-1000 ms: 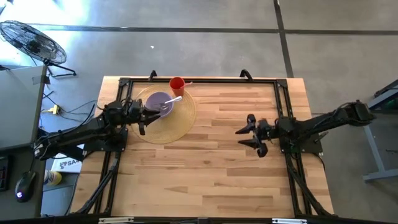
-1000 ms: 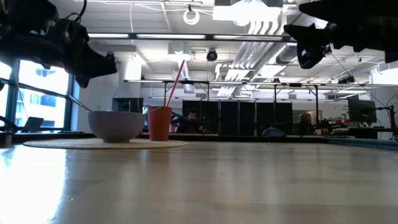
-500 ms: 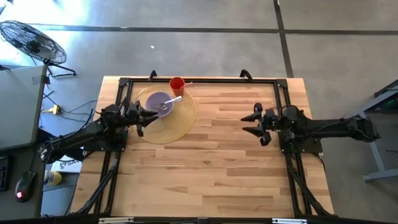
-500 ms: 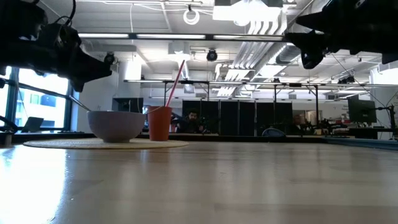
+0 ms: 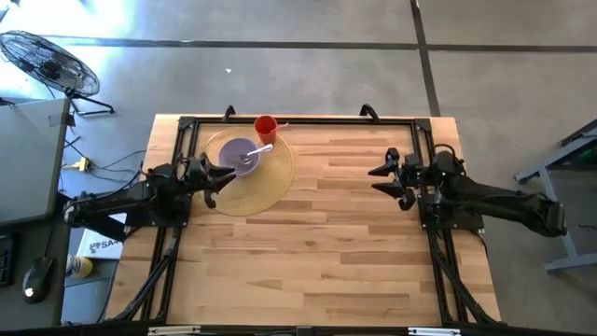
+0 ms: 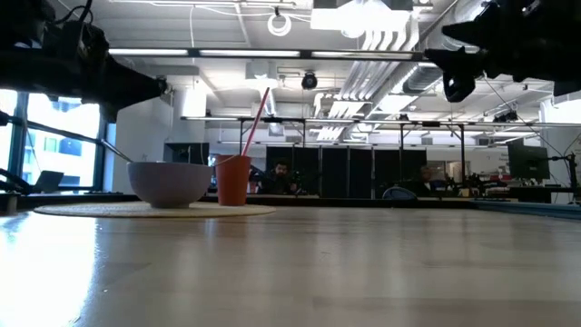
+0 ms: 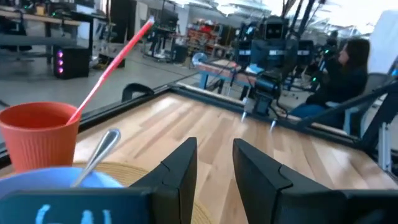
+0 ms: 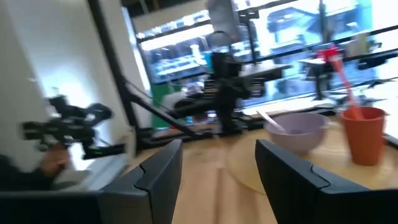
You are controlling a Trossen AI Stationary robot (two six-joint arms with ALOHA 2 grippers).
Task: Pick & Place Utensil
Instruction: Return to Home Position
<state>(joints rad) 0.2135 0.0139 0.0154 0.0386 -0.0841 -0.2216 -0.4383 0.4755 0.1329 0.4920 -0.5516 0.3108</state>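
A lilac bowl (image 5: 239, 155) sits on a round woven mat (image 5: 256, 187) near the table's far left corner. A metal spoon (image 5: 261, 149) rests in it, its handle leaning on the rim toward the far right. Just behind stands a red cup (image 5: 266, 125) holding a red straw (image 6: 256, 118). My left gripper (image 5: 213, 179) hovers above the mat's left edge, just left of the bowl, open with a narrow gap and touching nothing. My right gripper (image 5: 384, 179) is open in the air over the table's right half, far from the bowl.
A black frame (image 5: 298, 121) runs along the table's far and side edges. Bare wooden tabletop (image 5: 317, 243) stretches across the middle and near side. Off the table stand a fan (image 5: 47, 61) and a side desk (image 5: 23, 168) on the left.
My right gripper has moved toward the table's far edge and a little toward the right edge, staying open. My left gripper has barely moved, staying beside the bowl. Bowl, spoon and cup have stayed in place.
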